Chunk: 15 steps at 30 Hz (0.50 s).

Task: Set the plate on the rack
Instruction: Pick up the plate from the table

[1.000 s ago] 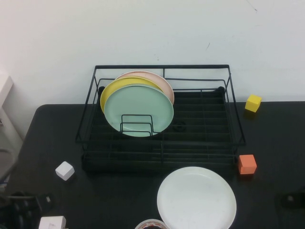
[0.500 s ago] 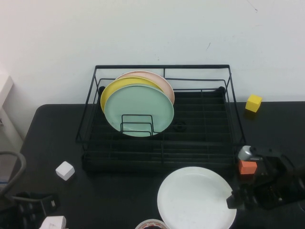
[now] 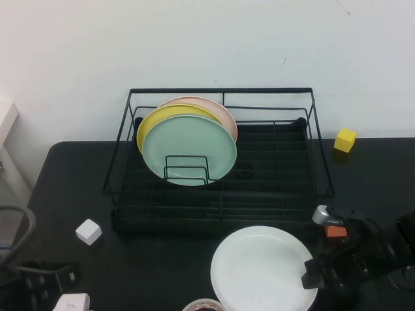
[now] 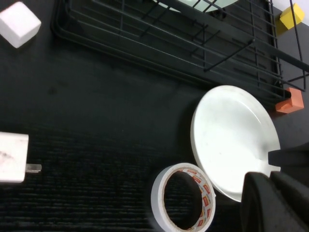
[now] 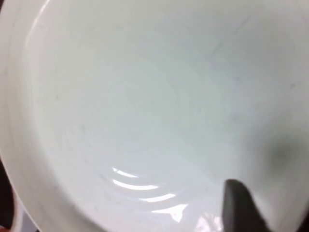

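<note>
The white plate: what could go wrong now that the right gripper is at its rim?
The right gripper meets the white plate only at its glossy edge, so it might slip. A pushed plate could knock the tape roll. The left gripper sits parked at the table's near left.

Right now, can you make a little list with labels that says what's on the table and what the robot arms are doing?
plate: white plate flat on the table, in front of the rack
rack: black wire rack holding mint green plate, yellow plate, pink plate
right end effector: at the plate's right rim
left end effector: raised at the table's near left corner
tape: roll beside the plate
</note>
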Tool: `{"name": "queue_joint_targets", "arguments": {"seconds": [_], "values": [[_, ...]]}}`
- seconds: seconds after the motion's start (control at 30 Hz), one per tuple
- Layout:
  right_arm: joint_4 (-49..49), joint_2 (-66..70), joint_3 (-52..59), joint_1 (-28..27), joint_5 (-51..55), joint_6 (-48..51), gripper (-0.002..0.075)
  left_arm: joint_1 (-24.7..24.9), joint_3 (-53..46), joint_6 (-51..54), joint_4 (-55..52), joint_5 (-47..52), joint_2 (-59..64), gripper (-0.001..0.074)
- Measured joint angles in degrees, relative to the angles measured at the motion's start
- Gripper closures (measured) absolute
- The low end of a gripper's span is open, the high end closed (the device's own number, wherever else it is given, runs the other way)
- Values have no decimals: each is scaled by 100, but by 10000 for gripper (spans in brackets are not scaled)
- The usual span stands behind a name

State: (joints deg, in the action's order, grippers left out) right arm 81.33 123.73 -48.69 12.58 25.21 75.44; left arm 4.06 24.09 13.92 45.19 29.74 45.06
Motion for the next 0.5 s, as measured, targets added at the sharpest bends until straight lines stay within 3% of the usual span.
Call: {"name": "queue_joint_targets", "arguments": {"seconds": [0.23, 0.5], "values": [[-178, 143, -248, 0, 72, 124, 692, 0, 0, 0, 139, 0, 0, 737], [-563, -272, -281, 0, 601, 150, 715, 0, 0, 46, 518, 395, 0, 736]]}}
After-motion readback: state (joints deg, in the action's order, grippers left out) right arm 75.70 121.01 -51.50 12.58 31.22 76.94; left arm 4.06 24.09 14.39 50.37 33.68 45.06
